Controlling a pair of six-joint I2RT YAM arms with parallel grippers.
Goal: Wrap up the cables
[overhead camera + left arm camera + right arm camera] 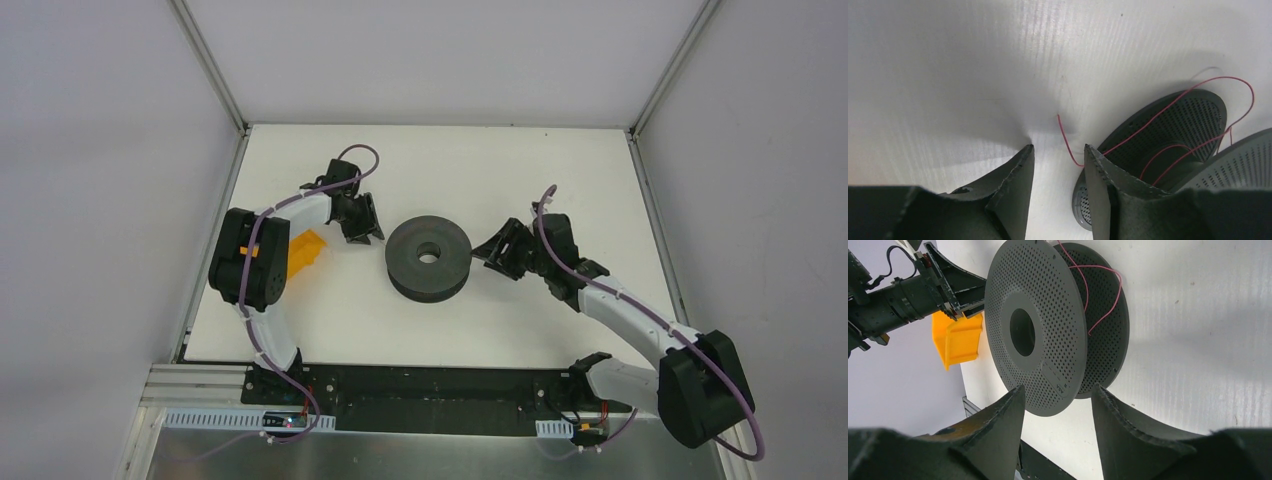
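The dark grey two-flanged spool lies flat in the middle of the white table. The cable is a hair-thin reddish wire. It loops loosely over the spool's perforated flange, and its free end rests on the table just ahead of my left gripper. That gripper is open, with the wire running behind its right finger and nothing pinched. My right gripper is also open, its tips just short of the spool's rim on the opposite side. Loose wire loops show between the flanges.
An orange bin sits on the table behind the left arm's elbow and also shows in the right wrist view. The table's near edge with a black rail runs below the spool. White walls enclose the table on three sides.
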